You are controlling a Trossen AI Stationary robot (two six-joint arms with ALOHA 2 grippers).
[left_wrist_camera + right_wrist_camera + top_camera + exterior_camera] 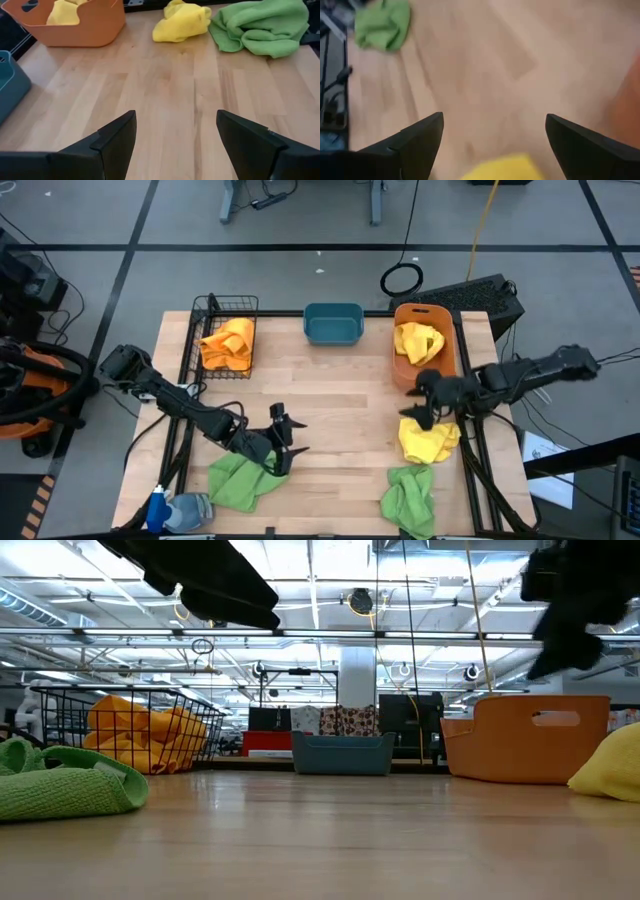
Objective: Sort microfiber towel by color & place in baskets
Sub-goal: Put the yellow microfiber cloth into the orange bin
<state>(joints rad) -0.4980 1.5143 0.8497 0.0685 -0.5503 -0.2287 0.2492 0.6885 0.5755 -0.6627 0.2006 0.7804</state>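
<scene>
Three baskets stand along the table's far side: a black wire basket [226,332] with orange towels, a teal tub [333,324], and an orange bin [425,348] with a yellow towel inside. A yellow towel [428,439] lies on the table near the right edge, below my right gripper [420,402], which is open above the table between the bin and that towel. Two green towels lie at the near side, one left [240,480] and one right [410,497]. My left gripper [284,435] is open just beside the left green towel, touching nothing.
A blue-capped bottle [175,509] lies at the near left corner. Bare wood [340,410] stretches across the table's middle between the two arms. Black frame rails run along both side edges of the table.
</scene>
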